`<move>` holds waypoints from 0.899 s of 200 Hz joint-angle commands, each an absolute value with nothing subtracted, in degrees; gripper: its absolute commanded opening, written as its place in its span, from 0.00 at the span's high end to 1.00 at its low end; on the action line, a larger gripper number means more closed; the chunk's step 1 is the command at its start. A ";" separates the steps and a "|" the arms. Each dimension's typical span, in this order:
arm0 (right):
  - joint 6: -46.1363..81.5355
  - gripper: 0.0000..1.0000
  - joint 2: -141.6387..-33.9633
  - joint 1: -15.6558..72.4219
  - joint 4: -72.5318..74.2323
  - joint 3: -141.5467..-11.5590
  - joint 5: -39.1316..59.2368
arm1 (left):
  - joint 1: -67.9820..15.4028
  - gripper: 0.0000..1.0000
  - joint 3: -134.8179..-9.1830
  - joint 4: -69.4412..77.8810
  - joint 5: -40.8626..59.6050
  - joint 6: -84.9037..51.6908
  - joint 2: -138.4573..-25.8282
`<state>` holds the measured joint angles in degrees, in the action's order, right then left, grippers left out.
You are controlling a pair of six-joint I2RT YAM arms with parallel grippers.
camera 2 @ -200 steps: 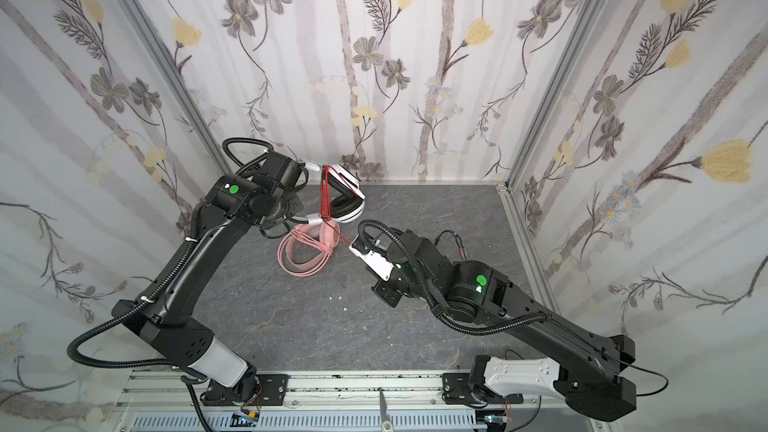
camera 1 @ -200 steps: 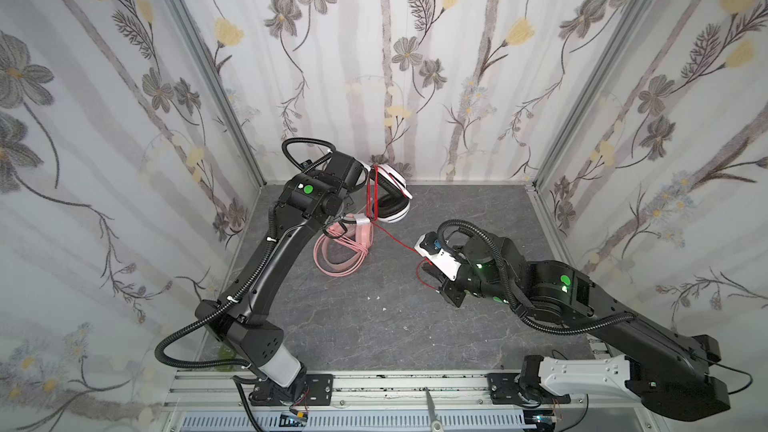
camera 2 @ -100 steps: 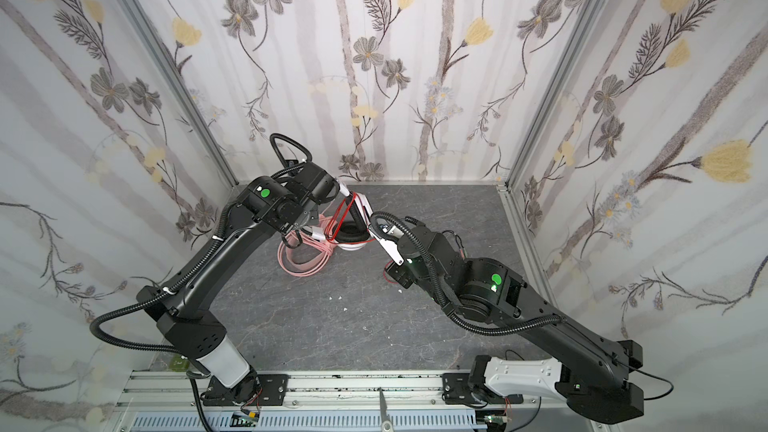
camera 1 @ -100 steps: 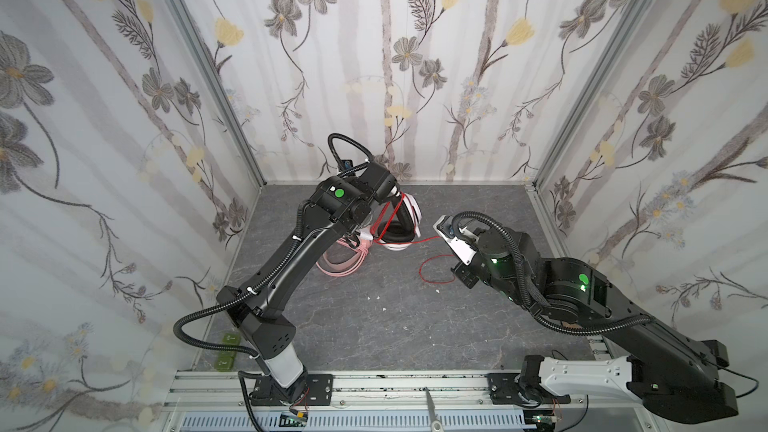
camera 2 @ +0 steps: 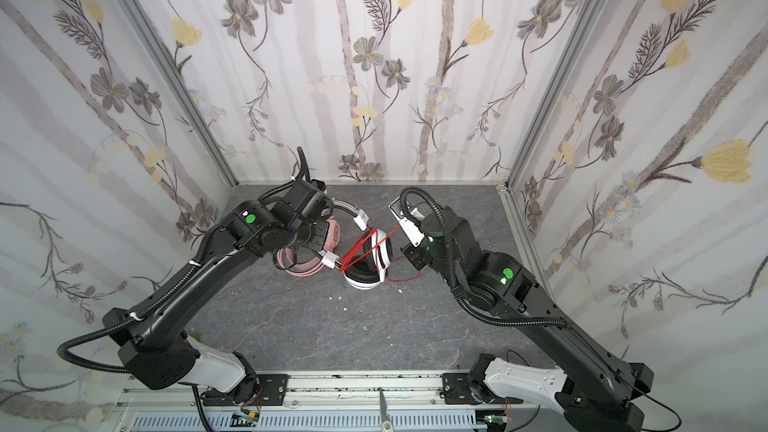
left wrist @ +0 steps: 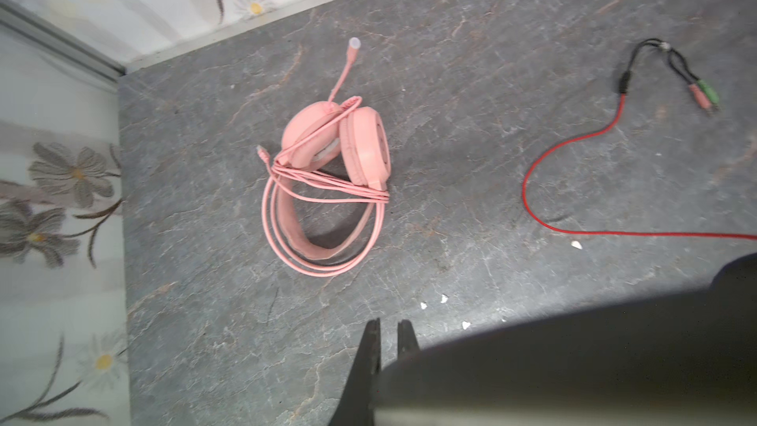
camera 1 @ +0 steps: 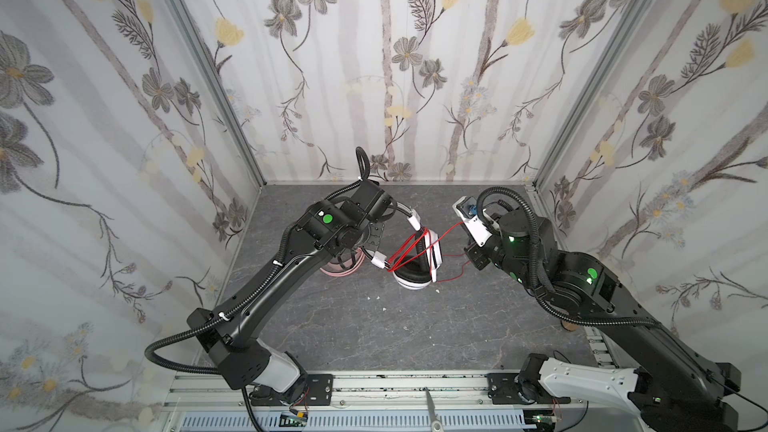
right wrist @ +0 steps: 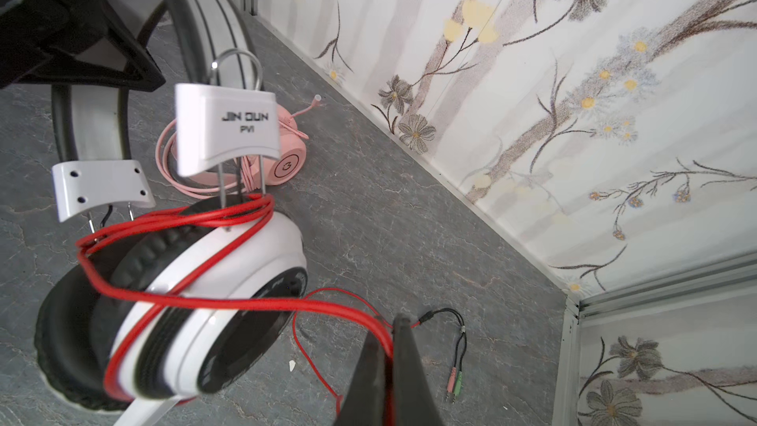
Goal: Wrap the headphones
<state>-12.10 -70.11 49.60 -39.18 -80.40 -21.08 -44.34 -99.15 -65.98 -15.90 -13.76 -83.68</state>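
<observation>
The white-and-black headphones hang by the headband near the middle of the grey floor. My left gripper is shut on that headband, which shows as a dark blur in the left wrist view. Several turns of the red cord cross the earcups. My right gripper is shut on the cord, which runs taut from the earcups. The cord's plug end lies on the floor. The pink headphones lie to the left, cord coiled around them.
Flowered walls close in the back and both sides of the grey floor. Small white scraps dot the floor in front of the headsets. A metal rail with scissors runs along the front edge.
My left arm has carried the white-and-black headset from the back left toward the middle and lower. My right gripper has drawn the red cord back and to the right, pulling it taut.
</observation>
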 commanded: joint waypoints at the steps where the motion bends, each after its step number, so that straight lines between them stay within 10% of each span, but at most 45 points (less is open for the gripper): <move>1: -9.99 0.96 -70.04 45.77 -32.11 -79.75 -14.33 | -44.57 1.00 -97.21 -60.28 -8.97 -9.98 -80.91; 180: -1.99 0.87 -73.83 31.37 -26.51 -76.33 5.97 | -48.95 1.00 -96.69 -60.94 0.62 -6.92 -80.75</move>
<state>-3.46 -73.52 32.67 -31.48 -77.56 6.39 -48.51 -96.12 -60.73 -4.51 -9.02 -81.08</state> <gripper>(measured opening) 0.106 0.071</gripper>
